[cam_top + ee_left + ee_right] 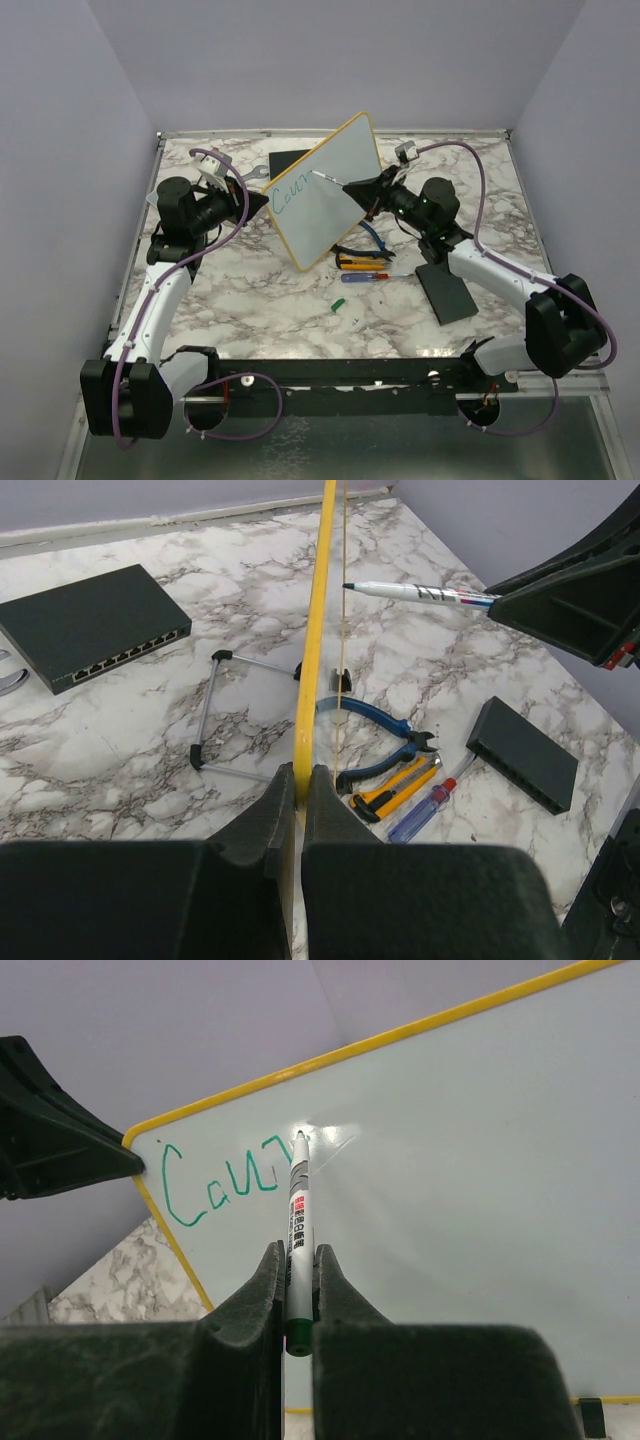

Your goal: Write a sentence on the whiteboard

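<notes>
Seen from above, left jaws clamp the whiteboard [335, 205], long axis eight to two o'clock; right jaws grip a marker [328, 177] pointing ten o'clock.

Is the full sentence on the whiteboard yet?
No: the whiteboard shows only a few teal letters, with the marker tip at their end.

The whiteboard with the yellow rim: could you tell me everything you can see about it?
The whiteboard is a flat, glossy white rectangle with a thin yellow rim and rounded corners, standing steeply tilted on the marble table. The left gripper is shut on its edge. The right gripper holds a marker whose tip meets the surface just after teal letters reading roughly "Cou".
</notes>
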Robot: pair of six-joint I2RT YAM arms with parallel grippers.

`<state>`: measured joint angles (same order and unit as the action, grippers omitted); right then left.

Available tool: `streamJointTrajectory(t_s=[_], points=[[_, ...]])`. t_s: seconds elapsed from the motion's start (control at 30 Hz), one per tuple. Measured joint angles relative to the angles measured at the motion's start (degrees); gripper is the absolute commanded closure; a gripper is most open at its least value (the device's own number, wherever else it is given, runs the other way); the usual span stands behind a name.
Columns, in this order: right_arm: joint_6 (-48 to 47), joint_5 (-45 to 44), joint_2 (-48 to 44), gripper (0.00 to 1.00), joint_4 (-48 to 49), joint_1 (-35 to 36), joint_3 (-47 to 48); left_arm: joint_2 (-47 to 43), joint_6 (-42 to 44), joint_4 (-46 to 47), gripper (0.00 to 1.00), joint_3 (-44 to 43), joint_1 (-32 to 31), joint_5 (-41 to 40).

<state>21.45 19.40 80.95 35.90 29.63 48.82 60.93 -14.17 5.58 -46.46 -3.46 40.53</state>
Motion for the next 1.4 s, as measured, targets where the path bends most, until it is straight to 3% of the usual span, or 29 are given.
streamJointTrajectory(t_s=[0.23,1.4], points=[[-0.2,-1.1,-4.2,0.99,0.1,0.0,-1.9,-0.1,0.0,0.0,1.00,0.0,0.0,0.0],[-2.6,0.0,0.0,0.99,0.0,0.0,-1.4,-0.1,0.0,0.0,1.00,0.0,0.0,0.0]])
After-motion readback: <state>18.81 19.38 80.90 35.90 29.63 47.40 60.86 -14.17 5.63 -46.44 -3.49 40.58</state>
